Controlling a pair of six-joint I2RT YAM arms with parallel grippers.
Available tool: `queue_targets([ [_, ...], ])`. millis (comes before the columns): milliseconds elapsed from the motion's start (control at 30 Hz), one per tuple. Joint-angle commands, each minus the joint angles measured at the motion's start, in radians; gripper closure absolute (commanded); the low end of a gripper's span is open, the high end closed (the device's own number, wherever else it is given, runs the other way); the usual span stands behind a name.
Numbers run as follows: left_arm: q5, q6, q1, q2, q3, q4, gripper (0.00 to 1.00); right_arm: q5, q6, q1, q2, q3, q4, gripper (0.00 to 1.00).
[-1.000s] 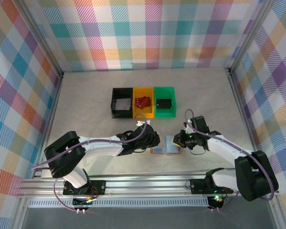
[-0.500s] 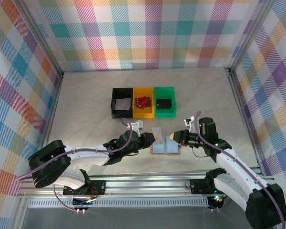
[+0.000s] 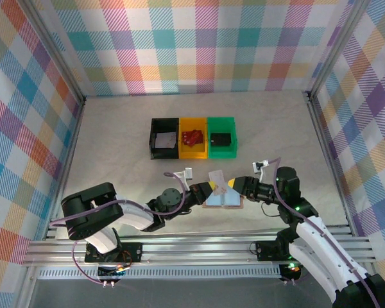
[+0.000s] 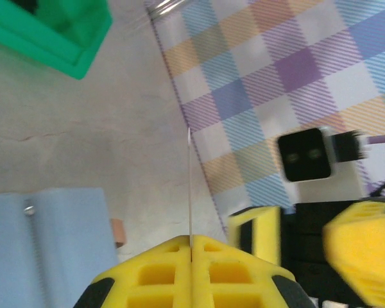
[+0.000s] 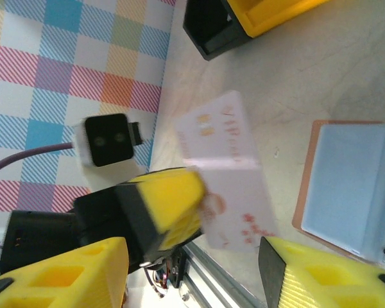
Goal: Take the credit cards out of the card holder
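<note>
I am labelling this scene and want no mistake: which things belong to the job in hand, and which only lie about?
Belonging to the job:
- pale flat plastic credit card, clamped in the left pincer
- tan leather-like card holder, open, with grey-blue panels
- right pincer, open beside the card

Lying about:
- black plastic bin
- yellow plastic bin
- green plastic bin

credit card [image 3: 216,178] — pale, tilted, aloft | card holder [image 3: 226,201] — open flat, tabletop
</note>
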Motion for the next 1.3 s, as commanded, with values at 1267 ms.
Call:
queue_targets([
  [1267, -0.238, -0.072, -0.103, 0.031, 0.070, 0.136, 1.00, 0.530, 0.316, 0.359, -0.099, -0.190, 0.418, 0.50],
])
